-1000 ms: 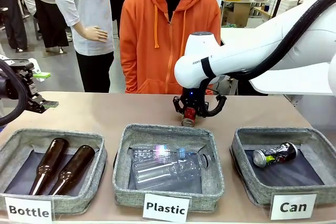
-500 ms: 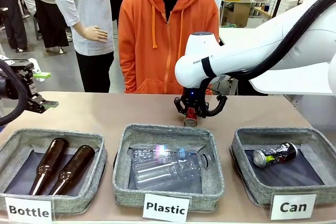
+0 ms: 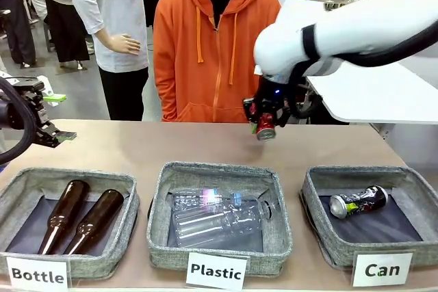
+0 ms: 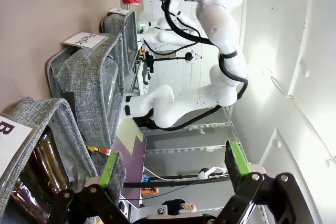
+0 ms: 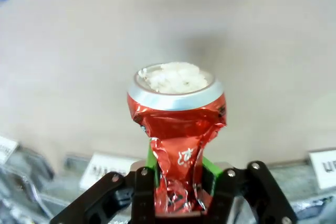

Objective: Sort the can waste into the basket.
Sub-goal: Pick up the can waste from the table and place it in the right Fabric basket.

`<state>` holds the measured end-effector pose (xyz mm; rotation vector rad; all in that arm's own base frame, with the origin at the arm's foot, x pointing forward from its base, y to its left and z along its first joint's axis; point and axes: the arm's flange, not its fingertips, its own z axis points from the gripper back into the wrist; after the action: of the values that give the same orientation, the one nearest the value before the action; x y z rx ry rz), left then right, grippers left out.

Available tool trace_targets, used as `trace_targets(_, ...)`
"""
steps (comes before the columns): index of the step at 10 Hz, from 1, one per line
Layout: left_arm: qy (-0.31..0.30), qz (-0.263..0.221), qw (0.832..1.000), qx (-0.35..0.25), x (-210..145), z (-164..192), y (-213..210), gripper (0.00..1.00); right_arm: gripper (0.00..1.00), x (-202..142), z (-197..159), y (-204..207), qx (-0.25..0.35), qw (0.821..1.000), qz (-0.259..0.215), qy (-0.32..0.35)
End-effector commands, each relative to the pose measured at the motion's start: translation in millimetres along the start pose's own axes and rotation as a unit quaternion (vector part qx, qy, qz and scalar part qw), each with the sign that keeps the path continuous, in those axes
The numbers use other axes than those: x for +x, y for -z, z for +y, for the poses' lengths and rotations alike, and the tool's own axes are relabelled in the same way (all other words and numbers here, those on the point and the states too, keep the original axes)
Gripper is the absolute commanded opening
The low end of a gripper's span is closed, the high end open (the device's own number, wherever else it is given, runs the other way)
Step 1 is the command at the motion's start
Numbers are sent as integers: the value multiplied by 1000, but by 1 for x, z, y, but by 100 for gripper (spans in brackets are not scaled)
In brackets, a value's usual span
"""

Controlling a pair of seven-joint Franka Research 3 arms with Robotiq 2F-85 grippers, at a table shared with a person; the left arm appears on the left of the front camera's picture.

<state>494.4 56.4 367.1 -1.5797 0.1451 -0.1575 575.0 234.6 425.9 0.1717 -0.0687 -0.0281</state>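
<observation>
My right gripper (image 3: 264, 122) is shut on the shiny red crushed can (image 3: 265, 126), holding it in the air above the far middle of the table. In the right wrist view the red can (image 5: 177, 135) stands up between the green pads (image 5: 209, 170), silver top facing away. The black can (image 3: 358, 202) with green-white print lies in the grey "Can" basket (image 3: 311, 196) at the right. At the table's far left edge, my left gripper (image 3: 49, 115) hangs open with nothing in it; its pads (image 4: 237, 160) stand wide apart in the left wrist view.
The "Plastic" basket (image 3: 161, 200) in the middle holds clear bottles (image 3: 219, 217). The "Bottle" basket (image 3: 130, 203) at the left holds two brown glass bottles (image 3: 65, 213). A person in an orange hoodie (image 3: 212, 46) stands at the far side.
My right gripper has lifted the red can off the table, rising and shifting right toward the "Can" basket side. The left arm has stayed still.
</observation>
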Motion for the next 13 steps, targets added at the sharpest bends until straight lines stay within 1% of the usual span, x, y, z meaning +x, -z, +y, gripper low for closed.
trace_targets(1, 12, -4, 1000, -11, -1, -4, 0, 100, 0, -50, -39, -32, 39, 991, 35, -124)
trace_targets(2, 12, -4, 1000, -11, -1, -4, 0, 100, 0, -67, -50, -44, 61, 977, 61, -195)
trace_targets(3, 12, -4, 1000, -11, -1, -4, 0, 100, 0, -86, -62, -54, 86, 950, 101, -284)
trace_targets(4, 12, -4, 1000, -11, -1, -4, 0, 100, 0, -112, -81, -60, 93, 883, 174, -426)
trace_targets(5, 12, -4, 1000, -11, -1, -4, 0, 100, 0, -129, -97, -59, 50, 839, 186, -509)
trace_targets(6, 12, -4, 1000, -11, -1, -4, 0, 100, 0, -147, -117, -55, 3, 797, 190, -573)
trace_targets(7, 12, -4, 1000, -11, -1, -4, 0, 100, 0, -162, -136, -53, -15, 778, 167, -605)
trace_targets(9, 12, -4, 1000, -11, -1, -4, 0, 100, 0, -198, -173, -45, -66, 780, 127, -609)
trace_targets(10, 12, -4, 1000, -11, -1, -4, 0, 100, 0, -211, -189, -40, -90, 773, 107, -619)
trace_targets(11, 12, -4, 1000, -11, -1, -4, 0, 100, 0, -220, -199, -36, -100, 766, 94, -628)
trace_targets(12, 12, -4, 1000, -11, -1, -4, 0, 100, 0, -227, -204, -33, -98, 763, 85, -633)
trace_targets(13, 12, -4, 1000, -11, -1, -4, 0, 100, 0, -225, -208, -33, -92, 765, 81, -632)
